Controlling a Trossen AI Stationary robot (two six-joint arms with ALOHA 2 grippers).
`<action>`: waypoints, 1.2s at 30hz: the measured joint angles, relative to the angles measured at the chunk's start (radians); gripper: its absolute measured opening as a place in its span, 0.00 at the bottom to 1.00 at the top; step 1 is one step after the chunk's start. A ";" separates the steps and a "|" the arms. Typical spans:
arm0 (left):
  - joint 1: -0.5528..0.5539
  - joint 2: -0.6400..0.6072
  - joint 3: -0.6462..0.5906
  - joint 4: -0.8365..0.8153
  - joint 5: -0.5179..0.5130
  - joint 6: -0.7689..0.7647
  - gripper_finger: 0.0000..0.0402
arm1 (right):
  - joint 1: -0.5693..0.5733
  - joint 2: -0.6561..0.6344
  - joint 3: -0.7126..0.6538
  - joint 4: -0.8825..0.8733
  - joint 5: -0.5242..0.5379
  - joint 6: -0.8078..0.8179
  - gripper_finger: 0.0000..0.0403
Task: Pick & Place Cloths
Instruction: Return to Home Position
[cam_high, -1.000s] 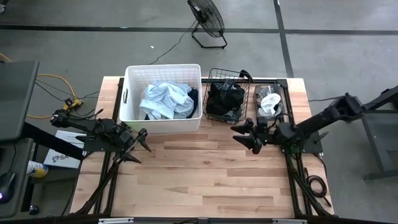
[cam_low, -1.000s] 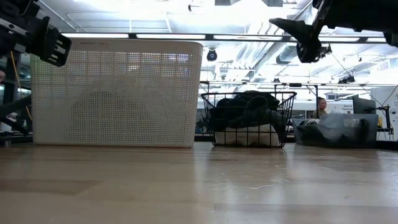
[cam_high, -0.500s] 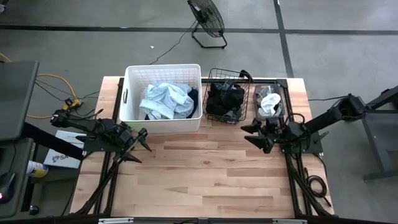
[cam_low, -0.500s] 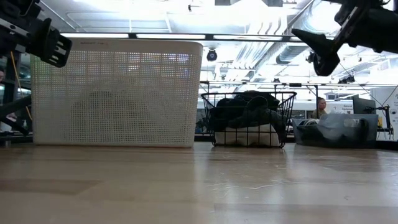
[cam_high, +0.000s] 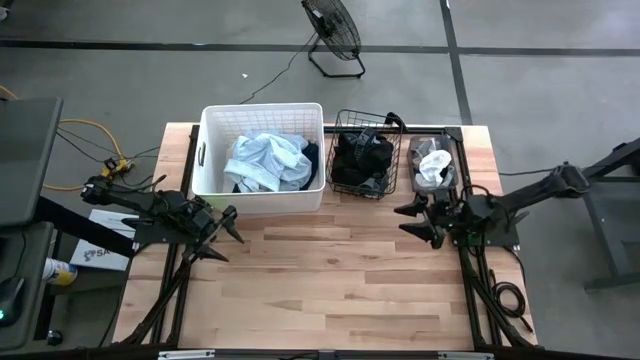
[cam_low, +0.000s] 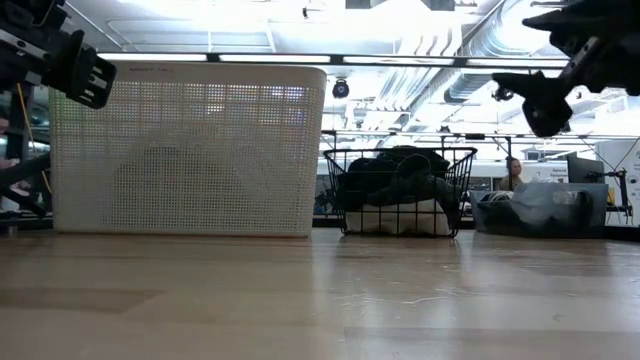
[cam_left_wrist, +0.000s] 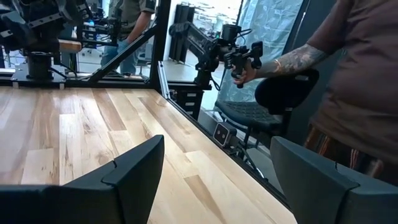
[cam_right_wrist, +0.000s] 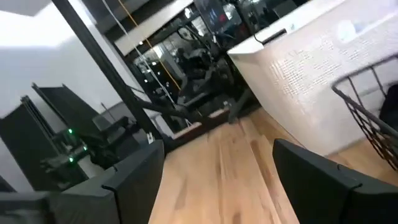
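Observation:
Light blue and white cloths (cam_high: 266, 160) lie heaped in the white plastic tub (cam_high: 212, 115), with a dark one at their right side. Black cloths (cam_high: 360, 158) fill the black wire basket (cam_high: 341, 118), and a white cloth (cam_high: 435, 165) lies in a clear bin (cam_high: 447, 145) beside it. My left gripper (cam_high: 226, 230) hovers open over the table's left edge, in front of the tub, with its fingers apart in its wrist view (cam_left_wrist: 216, 146). My right gripper (cam_high: 417, 221) hovers open in front of the clear bin, near the right edge, empty (cam_right_wrist: 217, 149).
Tub (cam_low: 185, 150), basket (cam_low: 400, 190) and bin (cam_low: 545, 210) stand in a row along the table's far edge. Bare wood spreads between the arms and toward the near edge. A person (cam_left_wrist: 348, 81) with a hand-held device stands beyond the table. A floor fan (cam_high: 333, 30) is behind.
My right gripper has drawn back toward the table's right edge, from in front of the wire basket to in front of the clear bin, sinking a little. It has stayed open and empty. The cloths have not moved.

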 joint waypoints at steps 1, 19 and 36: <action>0.000 0.000 0.000 0.000 0.000 0.000 0.72 | 0.000 -0.046 0.000 -0.060 0.000 0.006 0.73; 0.000 0.001 -0.001 -0.001 0.000 0.000 0.72 | -0.018 -0.401 0.000 -0.474 -0.148 -0.069 0.73; 0.000 0.001 -0.001 -0.001 0.000 0.000 0.72 | -0.020 -0.391 -0.001 -0.475 -0.171 -0.070 0.73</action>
